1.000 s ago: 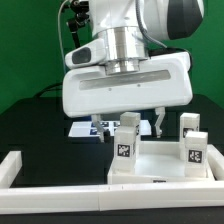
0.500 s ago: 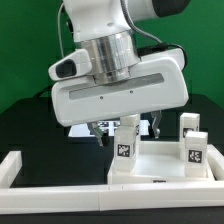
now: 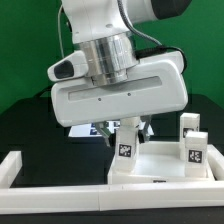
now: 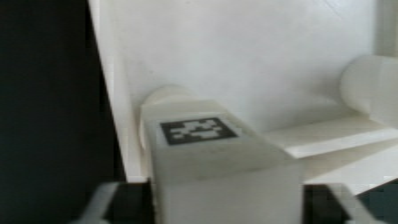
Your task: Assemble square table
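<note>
The square table's white panel (image 3: 160, 166) lies flat with its raised rim. One white leg block (image 3: 125, 150) with a tag stands upright on it. My gripper (image 3: 125, 130) hangs over this leg, with one finger (image 3: 104, 131) on each side of its top and no gaps showing, and it is closing. In the wrist view the leg (image 4: 199, 130) fills the space between the fingers of the gripper (image 4: 217, 205), over the panel (image 4: 231, 50). Two more tagged legs (image 3: 195, 149) (image 3: 189, 122) stand at the exterior view's right.
Long white border bars run along the front (image 3: 60, 195) and the exterior view's left (image 3: 10, 170). The marker board (image 3: 78, 128) lies behind, mostly hidden by the hand. The table top is black, with a green backdrop behind it. In the wrist view a rounded white piece (image 4: 365, 90) stands close by.
The hand has turned but stayed in about the same place. Its fingers now straddle the top of the standing leg and look closer together.
</note>
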Robot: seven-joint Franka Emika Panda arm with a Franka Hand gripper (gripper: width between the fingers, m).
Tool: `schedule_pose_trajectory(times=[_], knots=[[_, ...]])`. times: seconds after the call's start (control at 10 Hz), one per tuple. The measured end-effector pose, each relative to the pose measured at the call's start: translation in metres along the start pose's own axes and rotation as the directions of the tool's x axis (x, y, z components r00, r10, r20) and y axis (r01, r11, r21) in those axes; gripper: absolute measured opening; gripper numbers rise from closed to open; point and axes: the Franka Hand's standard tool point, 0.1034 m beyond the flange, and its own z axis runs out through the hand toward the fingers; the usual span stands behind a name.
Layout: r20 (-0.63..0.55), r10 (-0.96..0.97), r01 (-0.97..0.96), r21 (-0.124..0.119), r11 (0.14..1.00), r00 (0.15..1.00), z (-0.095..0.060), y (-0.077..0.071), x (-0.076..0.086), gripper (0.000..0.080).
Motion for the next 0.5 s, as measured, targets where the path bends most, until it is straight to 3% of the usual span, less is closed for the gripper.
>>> schedule_pose_trajectory(times=[0.3,0.5], knots=[[-0.001,0.223,-0.223,0.001,0.975,0.975,0.0007,-0.0006,-0.0001,0.0288],[-0.035,0.437,-0.437,0.016,0.899,0.899,0.0035,-0.0025,0.0024,0.0288]])
